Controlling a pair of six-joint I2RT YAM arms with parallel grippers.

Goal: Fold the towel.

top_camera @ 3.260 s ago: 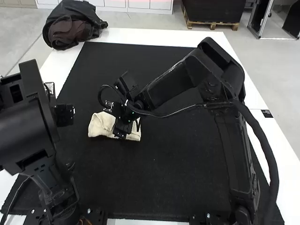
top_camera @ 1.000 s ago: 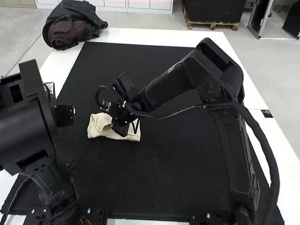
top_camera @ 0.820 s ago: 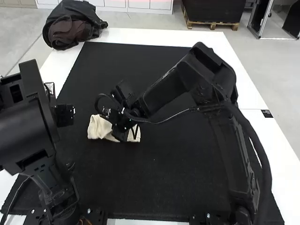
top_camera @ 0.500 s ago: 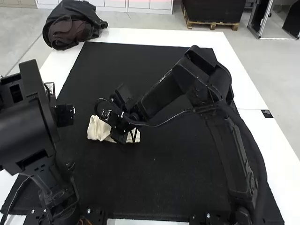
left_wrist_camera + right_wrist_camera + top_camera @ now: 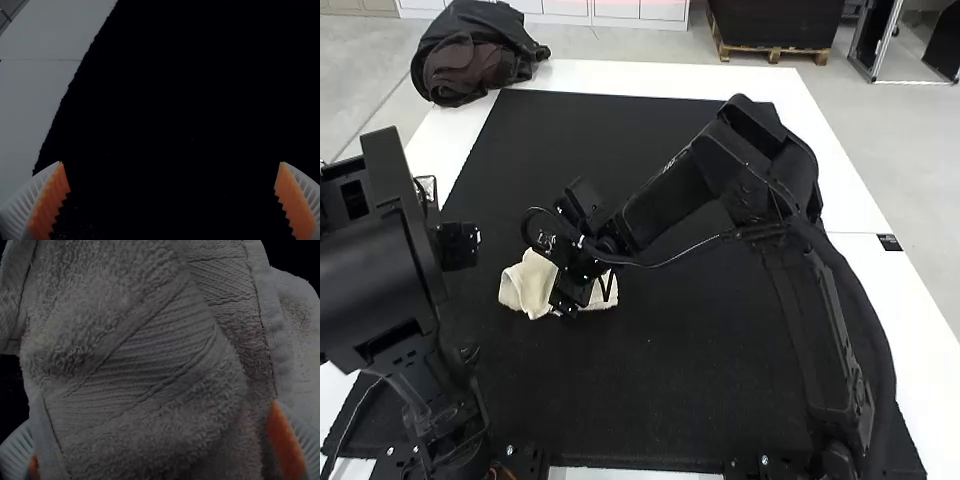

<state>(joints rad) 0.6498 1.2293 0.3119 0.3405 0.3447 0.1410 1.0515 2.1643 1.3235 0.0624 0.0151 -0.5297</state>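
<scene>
- the towel [image 5: 532, 285] is spread on the black mat [image 5: 670, 375], left of the middle, with its layers rumpled and folded over each other.
- the right gripper [image 5: 578, 287] is held low over the towel; its fingers are set wide apart, and cloth is seen between them.
- the left gripper [image 5: 458, 246] is held above the mat; its ribbed fingers [image 5: 47, 202] are spread.
- a dark bundle [image 5: 475, 55] is placed on the white table [image 5: 650, 78] at its far left corner.
</scene>
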